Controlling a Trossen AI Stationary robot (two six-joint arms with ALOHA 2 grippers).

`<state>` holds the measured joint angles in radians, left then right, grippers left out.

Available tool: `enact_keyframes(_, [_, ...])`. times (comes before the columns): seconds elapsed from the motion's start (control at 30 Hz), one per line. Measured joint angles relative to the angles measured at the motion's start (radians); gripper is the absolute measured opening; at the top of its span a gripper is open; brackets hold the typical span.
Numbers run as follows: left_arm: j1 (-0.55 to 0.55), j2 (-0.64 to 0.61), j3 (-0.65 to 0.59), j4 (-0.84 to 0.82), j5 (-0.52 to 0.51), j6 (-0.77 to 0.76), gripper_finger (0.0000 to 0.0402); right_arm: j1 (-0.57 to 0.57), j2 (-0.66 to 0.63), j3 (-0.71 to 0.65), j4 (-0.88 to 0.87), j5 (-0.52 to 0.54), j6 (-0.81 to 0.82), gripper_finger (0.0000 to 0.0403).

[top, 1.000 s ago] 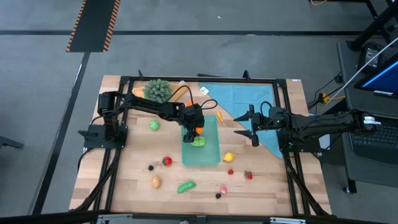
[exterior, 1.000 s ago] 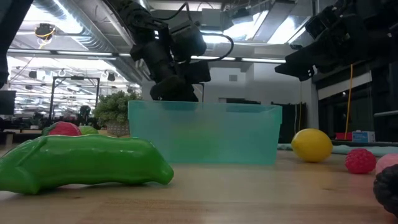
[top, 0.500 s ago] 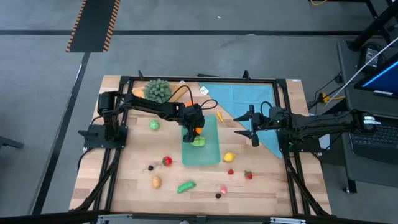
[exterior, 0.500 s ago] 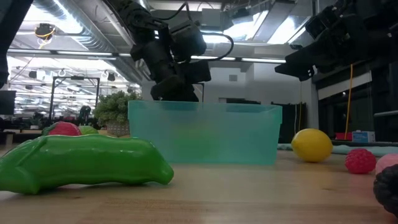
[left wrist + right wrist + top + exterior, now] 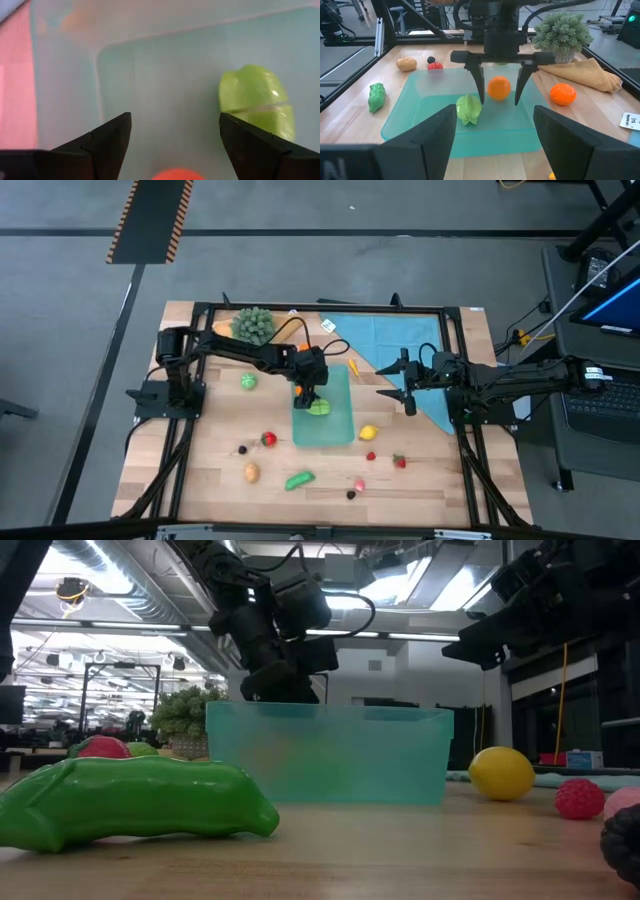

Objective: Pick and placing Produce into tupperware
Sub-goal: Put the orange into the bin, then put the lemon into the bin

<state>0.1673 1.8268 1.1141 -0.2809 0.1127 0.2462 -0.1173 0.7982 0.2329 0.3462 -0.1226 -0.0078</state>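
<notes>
Left end effector (image 5: 499, 87) spread over the tupperware (image 5: 324, 416), orange fruit (image 5: 498, 87) between its fingers

The fingers seem clear of the fruit, though contact is hard to judge; it sits just beside the green piece (image 5: 469, 108) inside the tupperware. More produce lies on the worktop (image 5: 210, 470) around the tupperware, such as the lemon (image 5: 368, 433) and pea pod (image 5: 299, 479). The right end effector (image 5: 402, 389), also spread, waits beside the tupperware. Risk: a finger could nudge the fruit or catch the tupperware wall when lifting, shifting the container
</notes>
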Motion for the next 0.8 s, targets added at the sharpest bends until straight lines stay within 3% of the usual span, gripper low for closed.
enact_keyframes(0.43, [-0.008, -0.256, -0.037, -0.018, 0.001, 0.021, 0.0289, 0.000, 0.000, 0.000, -0.016, 0.000, 0.015, 0.0267])
enact_keyframes(0.8, [-0.068, -0.551, -0.443, 0.343, 0.002, -0.088, 0.0289, 0.005, 0.028, 0.000, -0.041, -0.001, 0.050, 0.0267])
